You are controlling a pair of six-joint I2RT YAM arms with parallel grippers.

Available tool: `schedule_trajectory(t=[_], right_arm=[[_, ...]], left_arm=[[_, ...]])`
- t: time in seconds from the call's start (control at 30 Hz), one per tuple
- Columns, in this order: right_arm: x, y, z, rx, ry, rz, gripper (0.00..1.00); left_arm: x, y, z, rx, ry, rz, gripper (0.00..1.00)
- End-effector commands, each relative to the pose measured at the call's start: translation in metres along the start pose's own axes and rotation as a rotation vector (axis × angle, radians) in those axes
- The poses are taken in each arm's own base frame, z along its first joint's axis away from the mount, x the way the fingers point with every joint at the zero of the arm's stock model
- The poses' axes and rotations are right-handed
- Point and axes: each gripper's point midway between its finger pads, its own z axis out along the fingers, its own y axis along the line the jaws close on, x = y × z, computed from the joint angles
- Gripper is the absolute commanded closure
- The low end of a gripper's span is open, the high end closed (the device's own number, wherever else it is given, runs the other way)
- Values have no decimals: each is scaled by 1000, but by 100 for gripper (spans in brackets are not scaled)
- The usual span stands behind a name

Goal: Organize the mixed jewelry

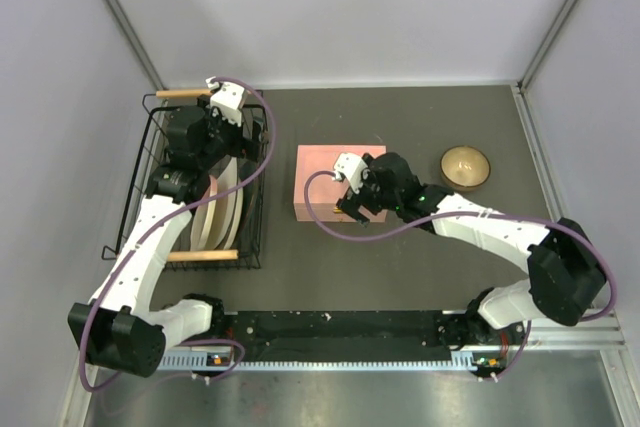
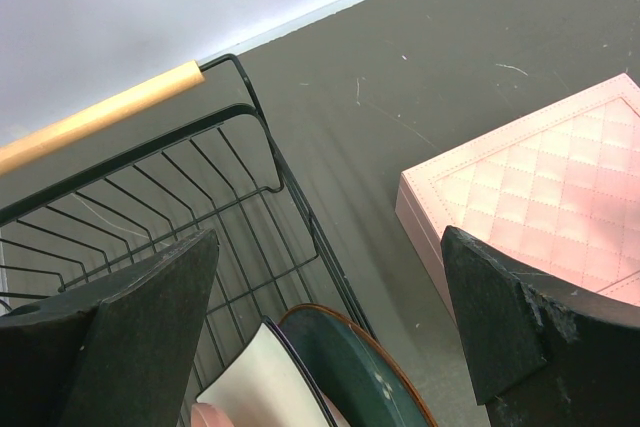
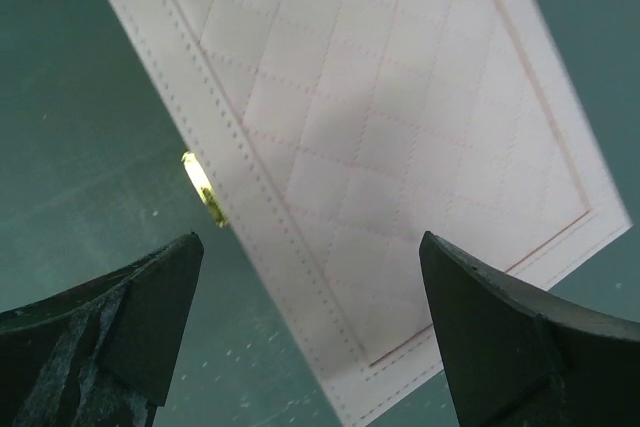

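Observation:
No silvery chains or pale beads show in any view; the mixed jewelry is out of sight. A closed pink quilted box (image 1: 318, 179) lies mid-table, also in the left wrist view (image 2: 560, 187) and the right wrist view (image 3: 380, 117). A small gold clasp (image 3: 201, 187) sits on its edge. My right gripper (image 1: 352, 207) (image 3: 310, 337) is open and empty, hovering over the box's near right corner. My left gripper (image 1: 228, 147) (image 2: 330, 347) is open and empty above the dish rack's right side.
A black wire dish rack (image 1: 143, 172) (image 2: 250, 147) with wooden handles (image 1: 183, 94) (image 2: 100, 117) holds upright plates (image 1: 215, 212) (image 2: 350, 367) at the left. A round wooden bowl (image 1: 466, 167) stands at the right. Walls enclose the dark table.

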Motion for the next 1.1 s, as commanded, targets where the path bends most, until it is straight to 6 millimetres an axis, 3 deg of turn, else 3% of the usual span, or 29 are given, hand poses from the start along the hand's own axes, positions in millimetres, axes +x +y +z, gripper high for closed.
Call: schedule_trajectory(t=[0.0, 0.33, 0.63, 0.73, 0.83, 0.93, 1.07], right_arm=[[6, 18, -10, -75, 77, 37, 9], [5, 13, -4, -57, 74, 17, 9], [28, 32, 3, -134, 144, 56, 9], [19, 24, -4, -102, 130, 51, 9], [-4, 11, -18, -60, 90, 42, 9], [-30, -10, -35, 15, 38, 33, 8], [-62, -52, -62, 152, -32, 96, 6]], left_arm=[[-17, 3, -4, -8, -54, 3, 1], [-18, 3, -7, -9, -57, 18, 1], [-20, -2, -8, 17, -63, 10, 1], [-26, -2, -11, 16, -80, 14, 1], [-29, -1, -12, 12, -87, 12, 1], [-32, 1, -14, -2, -101, 11, 1], [-36, 9, -17, -53, -127, 4, 1]])
